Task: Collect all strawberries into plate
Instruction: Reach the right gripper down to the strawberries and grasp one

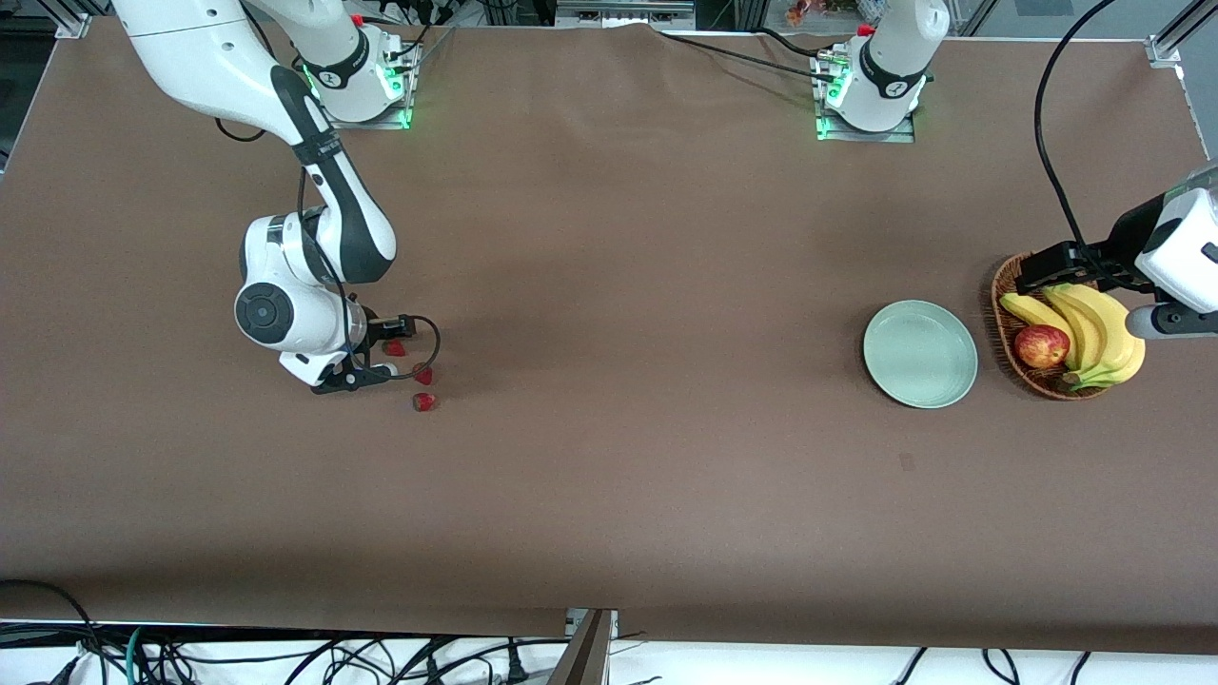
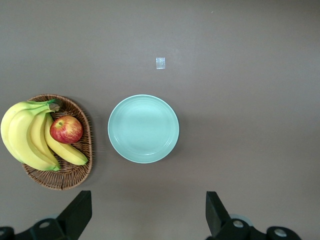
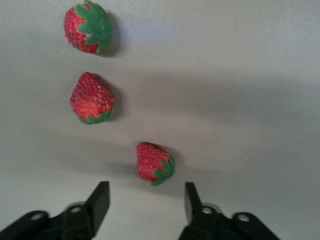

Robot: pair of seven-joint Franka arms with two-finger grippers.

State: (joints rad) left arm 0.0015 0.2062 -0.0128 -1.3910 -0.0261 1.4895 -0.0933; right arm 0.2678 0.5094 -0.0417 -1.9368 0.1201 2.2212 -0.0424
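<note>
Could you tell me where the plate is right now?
The plate sits on the table toward the left arm's end, beside the basket, apart from it, with nothing on it.

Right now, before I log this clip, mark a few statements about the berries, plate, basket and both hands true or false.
1. All three strawberries lie on the table, none on the plate. True.
2. The right hand is holding a strawberry up over the plate. False: it is low at the strawberries toward the right arm's end, with nothing lifted and its fingers still apart.
3. The basket holds bananas and an apple. True.
4. The plate sits inside the basket. False: it lies on the table beside it.
5. The left hand is shut on the apple. False: it is open and empty, above the table near the plate.
</note>
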